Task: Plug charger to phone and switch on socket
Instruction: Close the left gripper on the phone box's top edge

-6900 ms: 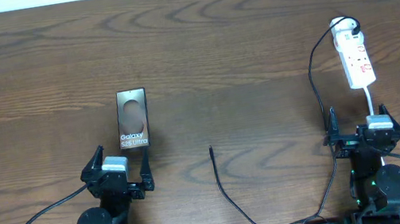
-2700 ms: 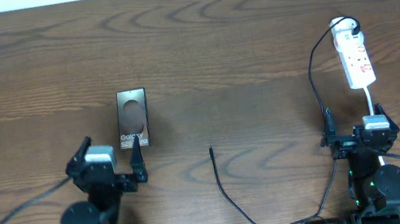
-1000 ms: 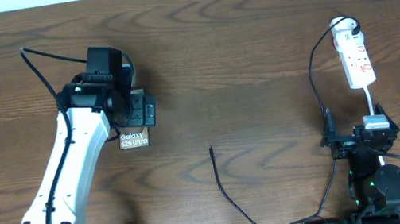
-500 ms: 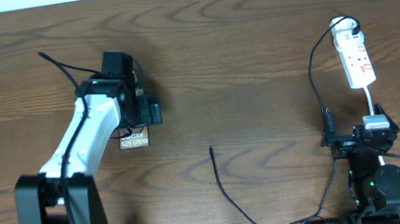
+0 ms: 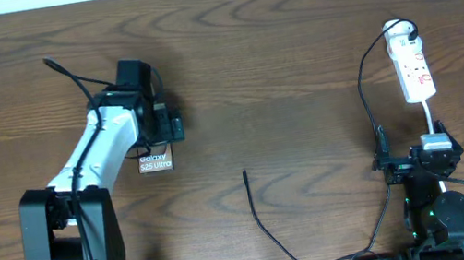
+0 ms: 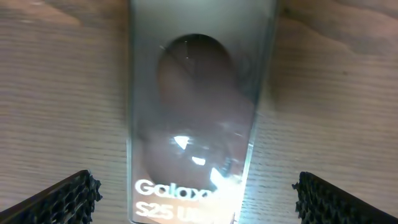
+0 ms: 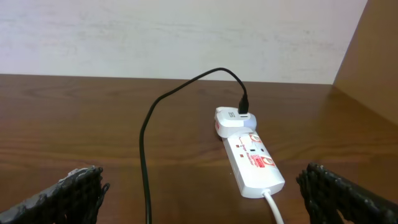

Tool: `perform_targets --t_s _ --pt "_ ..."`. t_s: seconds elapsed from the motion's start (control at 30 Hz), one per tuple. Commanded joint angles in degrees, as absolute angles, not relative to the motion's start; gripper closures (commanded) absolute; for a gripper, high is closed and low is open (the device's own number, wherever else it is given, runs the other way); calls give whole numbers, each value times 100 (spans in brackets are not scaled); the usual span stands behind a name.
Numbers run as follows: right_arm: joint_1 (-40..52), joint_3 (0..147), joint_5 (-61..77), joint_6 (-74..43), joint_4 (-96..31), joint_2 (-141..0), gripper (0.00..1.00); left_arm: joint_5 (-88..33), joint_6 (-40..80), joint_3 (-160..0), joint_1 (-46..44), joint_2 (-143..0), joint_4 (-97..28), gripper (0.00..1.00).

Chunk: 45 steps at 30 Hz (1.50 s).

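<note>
Phone point(image 6: 196, 118): lies flat on the counter point(image 5: 292, 36) at left, with its lettering toward the near end. The left claw point(image 6: 199, 198) is spread wide directly above it, one finger outside each long edge, and we see no contact. Charger point(image 5: 255, 212): lies well apart at near centre, its connector tip free and pointing far, its cable running right and up to the far end of the socket point(image 5: 413, 69). Right claw point(image 7: 208, 193): near right, likewise wide and empty. We judge the step in hand to be securing the phone. Next, the left claw must close squarely on the long edges without skewing the slab, and the right claw must fetch the tip. We cannot read the switch's state.
</note>
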State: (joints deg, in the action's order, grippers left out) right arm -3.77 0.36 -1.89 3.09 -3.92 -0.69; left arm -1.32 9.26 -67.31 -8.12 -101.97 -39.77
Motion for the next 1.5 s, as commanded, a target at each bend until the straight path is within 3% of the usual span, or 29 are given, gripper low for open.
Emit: perform_targets --t_s 0.0,1.47 --pt "-342 32 -178 222 -412 -38 1 -40 1037 -6718 -563 -10276 -3970 1" --pt "-342 32 -178 222 -412 -38 1 -47 757 -6718 -696 -10731 -3785 1"
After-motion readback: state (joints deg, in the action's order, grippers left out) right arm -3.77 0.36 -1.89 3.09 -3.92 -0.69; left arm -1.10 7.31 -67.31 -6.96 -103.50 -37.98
